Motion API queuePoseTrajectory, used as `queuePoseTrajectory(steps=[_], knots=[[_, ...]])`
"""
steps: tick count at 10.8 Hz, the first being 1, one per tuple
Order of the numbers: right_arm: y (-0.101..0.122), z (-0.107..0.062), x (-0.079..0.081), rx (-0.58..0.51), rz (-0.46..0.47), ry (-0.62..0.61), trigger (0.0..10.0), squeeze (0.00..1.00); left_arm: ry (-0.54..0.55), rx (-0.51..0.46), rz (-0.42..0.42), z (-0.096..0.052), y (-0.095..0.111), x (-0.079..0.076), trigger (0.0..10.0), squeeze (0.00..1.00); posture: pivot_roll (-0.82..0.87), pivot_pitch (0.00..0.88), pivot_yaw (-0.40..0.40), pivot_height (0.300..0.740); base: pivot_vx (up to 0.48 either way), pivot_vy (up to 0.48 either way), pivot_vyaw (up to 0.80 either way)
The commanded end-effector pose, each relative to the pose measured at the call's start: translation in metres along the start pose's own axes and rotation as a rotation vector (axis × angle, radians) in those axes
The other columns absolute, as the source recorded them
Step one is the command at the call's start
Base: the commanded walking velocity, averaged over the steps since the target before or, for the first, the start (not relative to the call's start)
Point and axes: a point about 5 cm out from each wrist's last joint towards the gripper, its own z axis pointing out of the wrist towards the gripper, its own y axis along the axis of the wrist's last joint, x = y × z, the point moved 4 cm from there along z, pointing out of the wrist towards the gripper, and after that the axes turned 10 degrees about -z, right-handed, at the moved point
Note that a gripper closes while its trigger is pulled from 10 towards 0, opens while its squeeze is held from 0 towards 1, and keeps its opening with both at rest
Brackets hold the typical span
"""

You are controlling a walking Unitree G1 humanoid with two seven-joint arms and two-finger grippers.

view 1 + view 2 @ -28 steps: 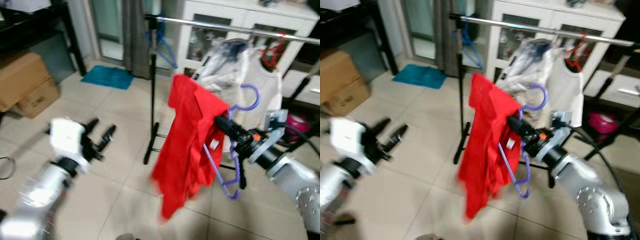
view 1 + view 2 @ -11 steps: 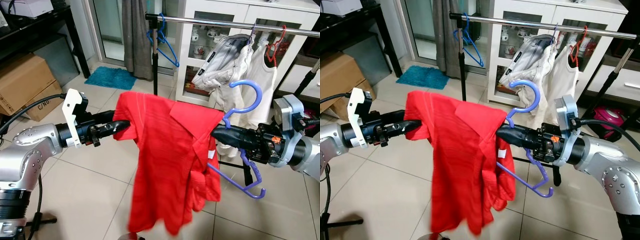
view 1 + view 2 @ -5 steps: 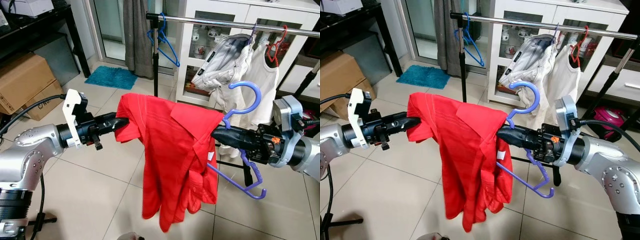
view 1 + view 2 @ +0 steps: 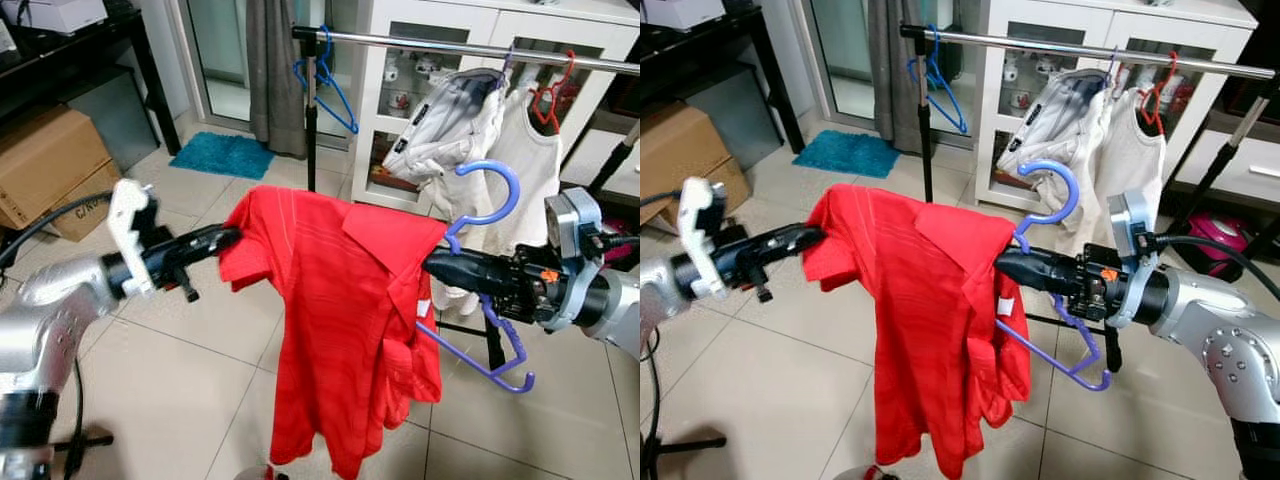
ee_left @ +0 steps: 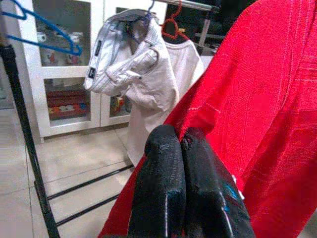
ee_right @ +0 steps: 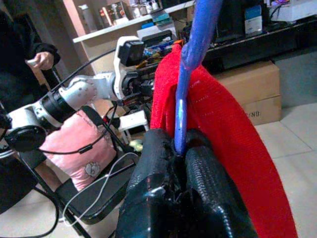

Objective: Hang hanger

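Before the clothes rail [image 4: 450, 45] with its white garments [image 4: 455, 125], left gripper [image 4: 228, 237] pinches the red shirt [image 4: 340, 320], right gripper [image 4: 432, 265] clamps the purple hanger [image 4: 485, 215].

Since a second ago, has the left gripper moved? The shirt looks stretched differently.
Yes. The left gripper, shut on the red shirt, has risen slightly toward the rack pole, lifting that shoulder; the cardboard box has stayed put.

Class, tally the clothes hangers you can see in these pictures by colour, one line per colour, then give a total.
Purple hangers, one held by the right gripper, one on the rail: 2
Blue hanger, on the rail: 1
Red hanger, on the rail: 1
Total: 4
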Motion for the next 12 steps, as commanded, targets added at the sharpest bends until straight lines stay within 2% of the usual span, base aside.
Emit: queuePoseTrajectory(steps=[1, 3, 6, 7, 9, 11, 12], knots=[[0.005, 0.001, 0.002, -0.016, -0.010, 0.016, 10.0, 0.00, 0.012, -0.030, 0.012, -0.004, 0.005, -0.001, 0.0, 0.00, -0.06, 0.005, 0.019, 0.740, 0.000, 0.000, 0.00], [0.006, 0.000, -0.003, -0.033, -0.012, -0.022, 10.0, 0.00, 0.042, -0.082, 0.018, -0.012, 0.004, -0.006, 0.0, 0.00, -0.06, 0.005, 0.026, 0.740, 0.000, 0.000, 0.00], [0.006, -0.005, -0.012, -0.059, -0.019, -0.105, 10.0, 0.00, 0.111, -0.134, 0.039, -0.034, 0.005, -0.015, 0.0, 0.00, -0.05, 0.004, 0.043, 0.740, 0.000, 0.000, 0.00], [0.008, -0.007, -0.016, -0.081, -0.029, -0.143, 10.0, 0.00, 0.165, -0.133, 0.043, -0.049, 0.001, -0.015, 0.0, 0.00, -0.05, 0.002, 0.046, 0.740, 0.000, 0.000, 0.00], [0.009, -0.006, -0.018, -0.093, -0.037, -0.161, 10.0, 0.00, 0.224, -0.119, 0.049, -0.063, -0.004, -0.014, 0.0, 0.00, -0.04, 0.000, 0.050, 0.740, 0.000, 0.000, 0.00], [0.009, -0.005, -0.018, -0.102, -0.032, -0.168, 10.0, 0.00, 0.260, -0.105, 0.052, -0.069, -0.008, -0.012, 0.0, 0.00, -0.04, 0.000, 0.051, 0.740, 0.000, 0.000, 0.00], [0.009, -0.004, -0.017, -0.104, -0.032, -0.162, 10.0, 0.00, 0.275, -0.068, 0.061, -0.068, -0.013, -0.011, 0.0, 0.00, -0.04, 0.000, 0.051, 0.740, 0.000, 0.000, 0.00]])
